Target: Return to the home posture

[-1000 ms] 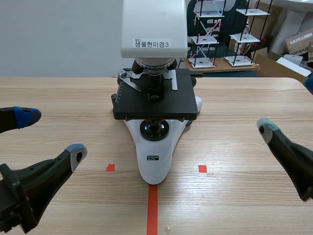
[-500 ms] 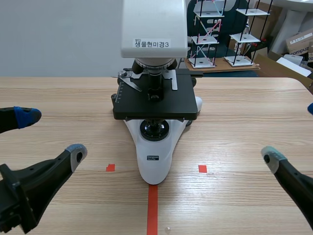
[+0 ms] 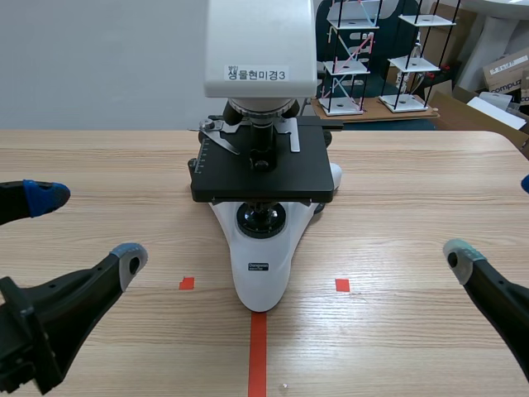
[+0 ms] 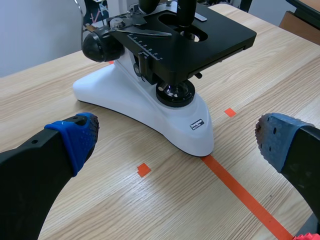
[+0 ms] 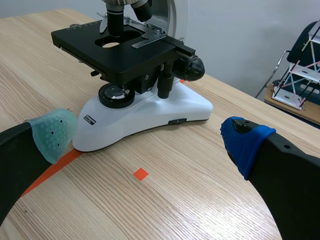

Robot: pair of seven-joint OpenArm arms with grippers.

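Microscope white, stage black; surface was pale wood grain; fingers black, pads dotted blue and grey-green.

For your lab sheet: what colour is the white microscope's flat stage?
Black; the flat microscope stage shows best in the right wrist view.

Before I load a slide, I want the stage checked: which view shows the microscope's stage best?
The right wrist view: the stage is seen whole from above, its opening and clip plain. The left wrist view crops its far edge, an objective partly covering the opening. The scene view shows it front-on, foreshortened.
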